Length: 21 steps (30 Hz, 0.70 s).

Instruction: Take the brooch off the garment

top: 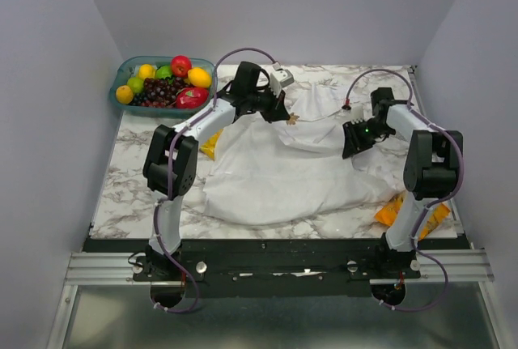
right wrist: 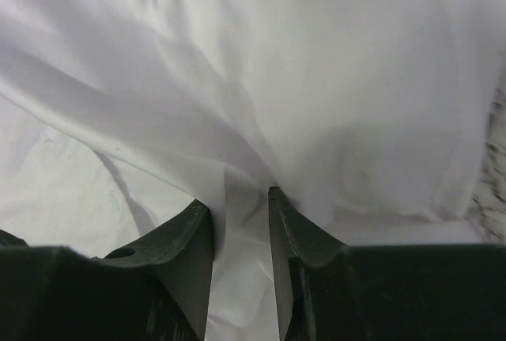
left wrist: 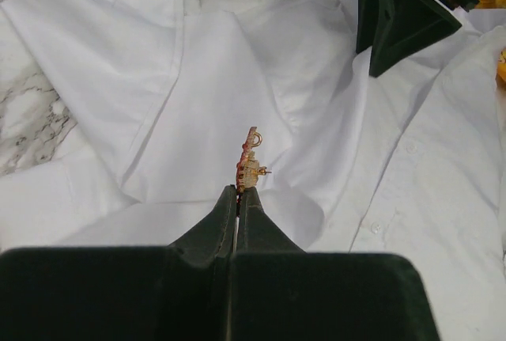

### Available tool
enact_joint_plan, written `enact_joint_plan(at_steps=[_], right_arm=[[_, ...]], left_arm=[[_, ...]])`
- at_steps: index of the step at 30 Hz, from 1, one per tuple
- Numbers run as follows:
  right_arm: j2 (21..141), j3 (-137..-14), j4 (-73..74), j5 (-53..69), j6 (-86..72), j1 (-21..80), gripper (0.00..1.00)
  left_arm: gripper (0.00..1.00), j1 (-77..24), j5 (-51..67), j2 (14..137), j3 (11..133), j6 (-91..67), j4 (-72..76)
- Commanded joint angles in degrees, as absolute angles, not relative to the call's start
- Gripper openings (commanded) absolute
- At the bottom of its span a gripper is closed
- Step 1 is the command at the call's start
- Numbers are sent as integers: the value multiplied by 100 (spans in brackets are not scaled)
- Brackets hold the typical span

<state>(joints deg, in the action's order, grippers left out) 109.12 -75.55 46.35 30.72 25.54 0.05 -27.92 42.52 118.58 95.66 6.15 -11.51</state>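
Note:
The garment is a large white shirt spread over the marble table; it also fills the left wrist view and the right wrist view. My left gripper is shut on the brooch, a tiny orange-gold trinket held edge-on at the fingertips, just above the shirt. Its pin post sticks out bare to the right. The brooch also shows in the top view. My right gripper rests on the shirt to the right, its jaws part open around a raised fold of cloth.
A teal basket of fruit stands at the back left. An orange snack packet lies at the front right by the right arm's base. A yellow bag peeks out from under the shirt's left edge. Grey walls close in on three sides.

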Motion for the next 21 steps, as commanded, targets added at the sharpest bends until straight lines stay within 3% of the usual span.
enact_joint_plan(at_steps=[1,7,14,19,21], right_arm=[[10872,-8068,4965,2024,2820,-413,40],[10136,-8516,5484,2441,3778,-510,47],[9056,-8992,6064,2804,3963,-212,56],[8447,-8605,5196,3110,3613,-158,57],[8559,-8787,4511,3567,2880,-158,57]], left_arm=[[0,-2576,4587,11206,9598,554,-1169],[0,-2145,4913,10864,9361,27,-634],[0,-1846,5729,10240,8070,-1308,1141],[0,-1854,6204,9555,7428,-1749,1626],[0,-1898,6205,9230,7452,-848,877]])
